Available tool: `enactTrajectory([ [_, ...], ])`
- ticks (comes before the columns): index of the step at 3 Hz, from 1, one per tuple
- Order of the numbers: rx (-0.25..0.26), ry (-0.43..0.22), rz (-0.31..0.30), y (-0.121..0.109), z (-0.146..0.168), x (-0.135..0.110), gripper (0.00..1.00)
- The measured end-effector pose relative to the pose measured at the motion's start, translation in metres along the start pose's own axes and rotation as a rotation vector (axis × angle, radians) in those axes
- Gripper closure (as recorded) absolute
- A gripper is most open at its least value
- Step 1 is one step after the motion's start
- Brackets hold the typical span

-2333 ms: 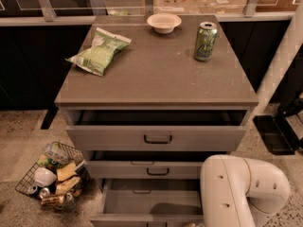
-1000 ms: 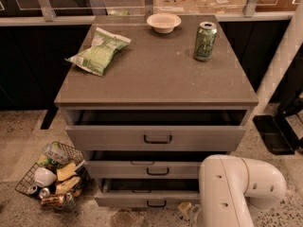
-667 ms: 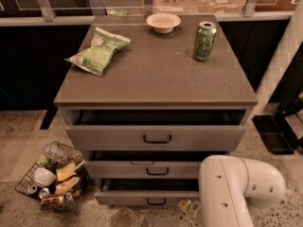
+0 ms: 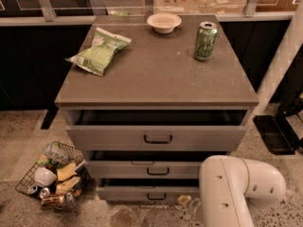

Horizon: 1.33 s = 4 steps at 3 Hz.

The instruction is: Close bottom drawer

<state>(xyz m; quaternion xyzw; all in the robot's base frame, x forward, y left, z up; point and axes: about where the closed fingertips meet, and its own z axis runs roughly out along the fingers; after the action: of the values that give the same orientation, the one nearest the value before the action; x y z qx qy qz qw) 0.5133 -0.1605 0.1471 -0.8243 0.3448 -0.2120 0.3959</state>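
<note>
Cabinet top (image 4: 156, 74): snack bag (image 4: 98, 51) is placed at left, bowl (image 4: 164, 21) at rear centre, can (image 4: 206, 41) at rear right, all well apart.

3 drawers are stacked below: top drawer (image 4: 118, 138), middle drawer (image 4: 118, 169) under it, bottom drawer (image 4: 123, 193) lowest, each front set forward of the cabinet.

Wire basket (image 4: 24, 182) is set on the floor, left of the lower 2 drawers.

Gripper (image 4: 185, 202) is located just beside the bottom drawer's front, right of its handle. Arm (image 4: 227, 188) is positioned before the cabinet's right side.
</note>
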Motion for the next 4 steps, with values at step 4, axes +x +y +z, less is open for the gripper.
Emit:
enactTrajectory([
  [4,0.044,0.042,0.007,-0.01,0.013,0.017,1.0],
])
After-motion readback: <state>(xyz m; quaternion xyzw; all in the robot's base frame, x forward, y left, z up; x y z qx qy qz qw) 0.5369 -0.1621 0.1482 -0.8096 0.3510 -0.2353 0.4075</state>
